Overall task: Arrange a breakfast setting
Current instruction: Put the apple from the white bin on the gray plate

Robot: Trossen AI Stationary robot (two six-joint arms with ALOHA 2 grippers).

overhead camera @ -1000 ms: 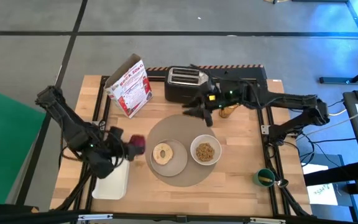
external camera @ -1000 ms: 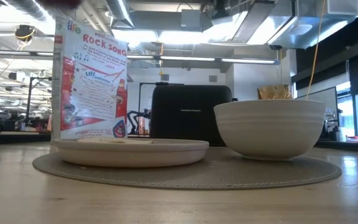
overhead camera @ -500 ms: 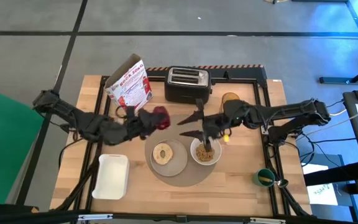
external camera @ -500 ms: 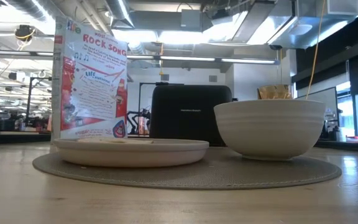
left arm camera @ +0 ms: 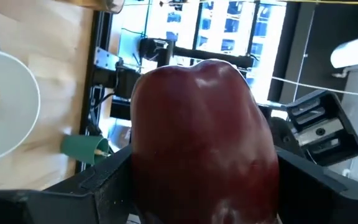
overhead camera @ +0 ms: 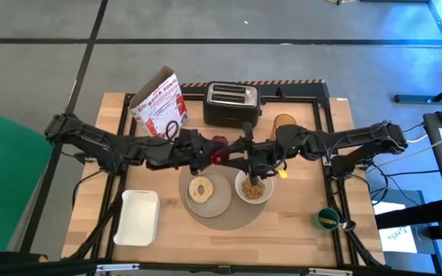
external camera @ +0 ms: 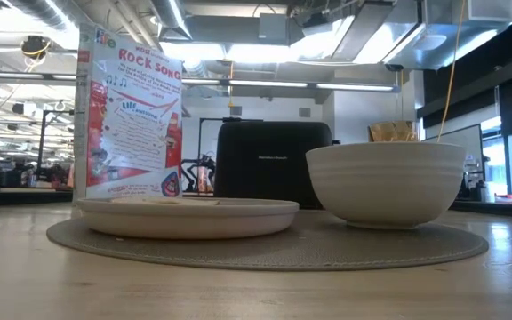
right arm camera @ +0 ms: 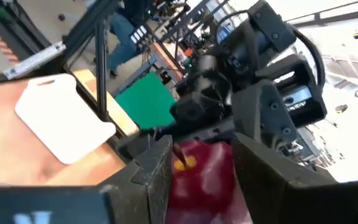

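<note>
Step in hand: I judge this to be the apple's handover to my right gripper; the rest of the setting looks mostly laid.
Left end effector [overhead camera: 215,151]: I have it reaching across the worktop [overhead camera: 313,245] toward the middle, closed around the small red apple [overhead camera: 218,151], which fills my left wrist view between the two dark fingers.
Apple's position: held in the air above the far edge of the grey placemat [overhead camera: 225,221], just beyond the plate and just beside the other arm's tool.
Right end effector [overhead camera: 253,162]: it hangs over the white bowl [overhead camera: 253,186], at the bowl's far rim. In the right wrist view its fingers stand apart and the apple shows in the gap between them, farther off. I cannot tell whether it carries the spoon; I see no spoon clearly in any view.
Plate and ring: the small white plate [overhead camera: 208,192] sits on the left part of the placemat with the tan bagel ring [overhead camera: 200,188] on it.
Bowl: on the placemat's right part, just beside the plate, with brown cereal inside.
Other things: cereal box [overhead camera: 159,107] and black toaster [overhead camera: 232,103] at the far side, white tray [overhead camera: 136,217] near left, green cup [overhead camera: 328,218] near right.
Next move, as I judge it: close the right gripper on the apple, then let go with the left, since the two tools are very near each other.
</note>
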